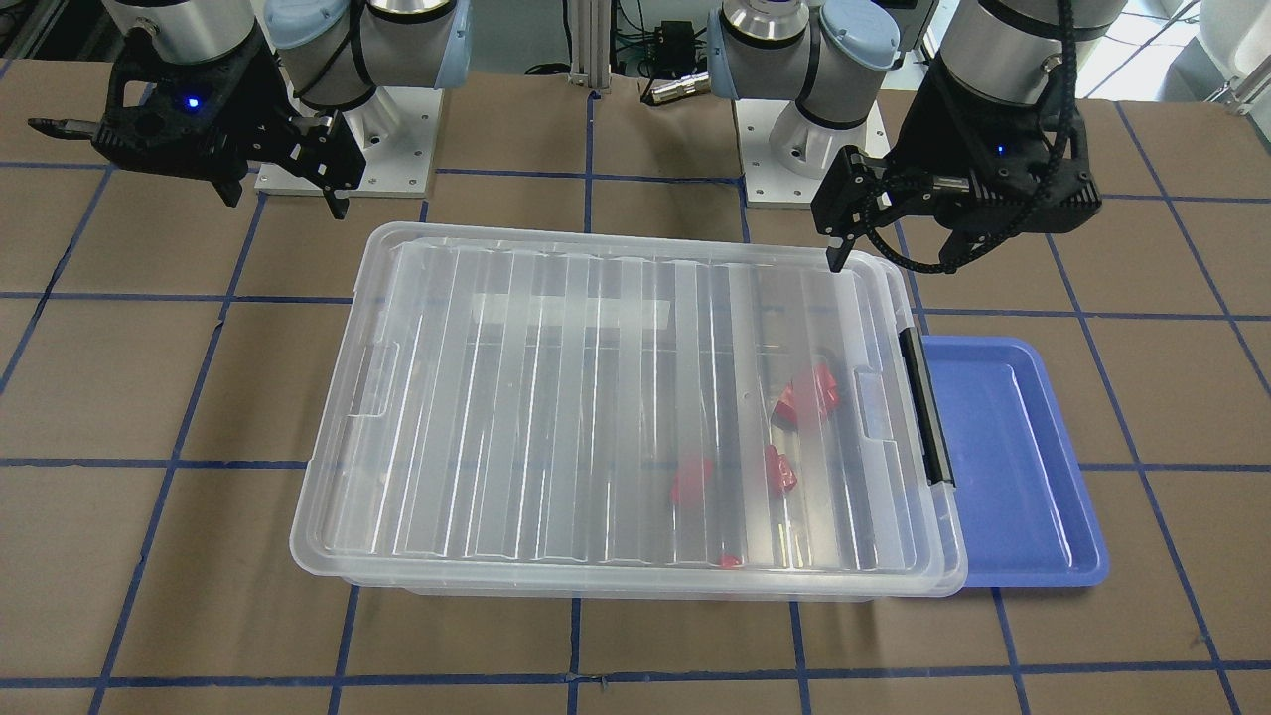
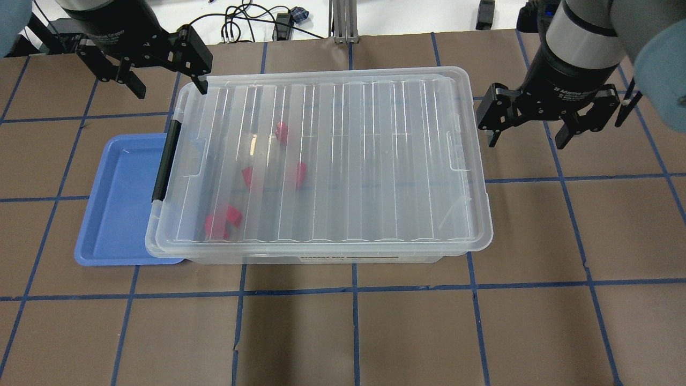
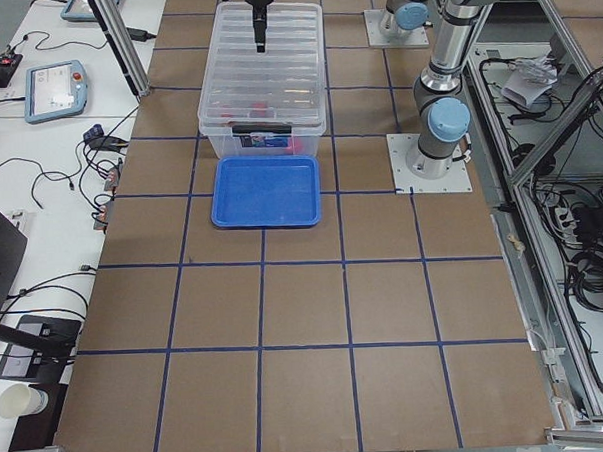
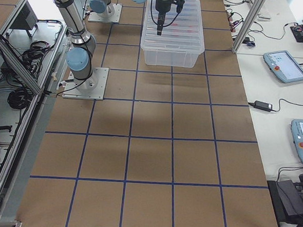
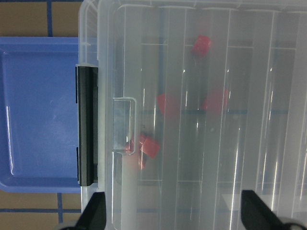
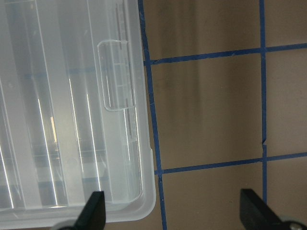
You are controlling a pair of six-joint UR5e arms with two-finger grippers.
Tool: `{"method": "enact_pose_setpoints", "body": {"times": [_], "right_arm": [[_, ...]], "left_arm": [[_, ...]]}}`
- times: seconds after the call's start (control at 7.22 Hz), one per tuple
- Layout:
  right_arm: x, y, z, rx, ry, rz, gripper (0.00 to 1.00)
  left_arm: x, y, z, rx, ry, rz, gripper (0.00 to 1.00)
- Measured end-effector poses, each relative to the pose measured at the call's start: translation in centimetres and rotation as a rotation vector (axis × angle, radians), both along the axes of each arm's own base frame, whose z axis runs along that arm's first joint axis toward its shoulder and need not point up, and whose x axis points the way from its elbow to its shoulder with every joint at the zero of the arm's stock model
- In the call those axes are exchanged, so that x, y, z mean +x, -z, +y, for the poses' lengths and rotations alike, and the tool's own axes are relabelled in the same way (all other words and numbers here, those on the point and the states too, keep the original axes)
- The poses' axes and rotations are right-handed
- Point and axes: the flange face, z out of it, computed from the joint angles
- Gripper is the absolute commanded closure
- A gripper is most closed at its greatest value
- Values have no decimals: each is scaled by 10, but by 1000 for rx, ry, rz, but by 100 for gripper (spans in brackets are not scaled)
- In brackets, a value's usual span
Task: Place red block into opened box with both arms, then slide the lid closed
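- Seen from the operators' side, the box point(image 2: 375, 258) lies lengthwise on the worktop point(image 1: 635, 655). The lid point(image 1: 596, 397) covers nearly all of it, so the placing looks done and the closing almost done.
- The lid appears to sit a touch short of the end with the black handle point(image 1: 926, 407). The step in hand is probably the last bit of the slide.
- To do it well, push on the raised rim at the lid's short end, low and level, straight across the ribs toward the handle. Pressing down on so thin a sheet would likely bow or jam it.
- The other tool would best steady the box at the handle end, so that box and lid do not travel together.
- Farther back, the left tool point(image 2: 171, 91) hangs above the handle end and the right tool point(image 2: 527, 143) above the opposite end. Both have their fingers spread apart, hold nothing and are clear of the lid.
- Counting, nearest first: the red blocks point(image 1: 731, 561) lie inside the box under the lid, gathered toward the handle end. There are four red patches, and the farthest may be two blocks together, blurred by the plastic.
- There is one box, one lid with two notches point(image 1: 375, 382), and one blue tray point(image 1: 1003, 457) just beside the handle end.
- There are two tools and two arms point(image 1: 794, 60).
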Motion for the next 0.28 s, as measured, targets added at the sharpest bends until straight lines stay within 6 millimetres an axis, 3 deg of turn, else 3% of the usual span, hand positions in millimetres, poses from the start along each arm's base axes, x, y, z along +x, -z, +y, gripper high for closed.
{"method": "enact_pose_setpoints", "body": {"times": [0.28], "right_arm": [[0, 0, 0, 2, 2, 1, 0]], "left_arm": [[0, 1, -3, 2, -1, -1, 0]]}}
